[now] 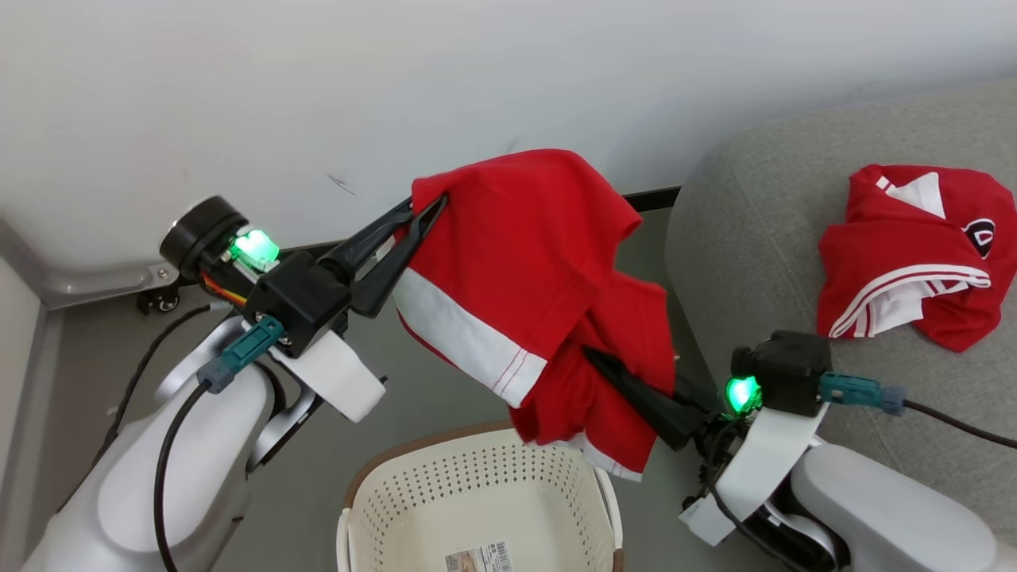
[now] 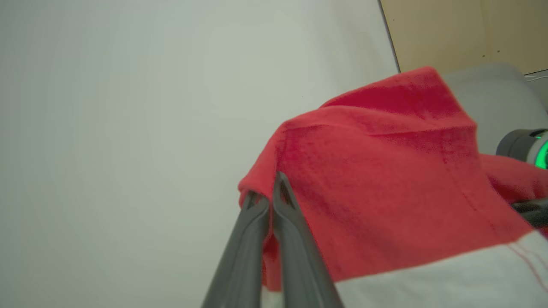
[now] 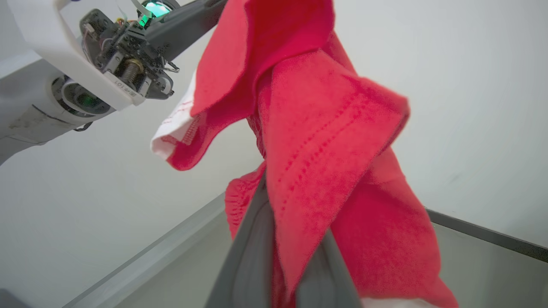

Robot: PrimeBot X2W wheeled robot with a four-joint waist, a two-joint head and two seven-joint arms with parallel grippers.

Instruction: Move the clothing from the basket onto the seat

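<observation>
- Grey sofa [image 1: 763, 238] is filling the frame's right, one jersey [image 1: 906, 262] lying on it.
- Basket [image 1: 477, 485] is sitting lower centre.
- Second jersey [image 1: 524, 254] is hanging above it, mid-frame, left gripper [image 1: 425, 213] pinching its top corner, right gripper [image 1: 594, 359], nearer the sofa, clamping its lower fold.

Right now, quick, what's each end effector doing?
Left end effector: shut on the red jersey.
Right end effector: shut on the same red jersey.
</observation>
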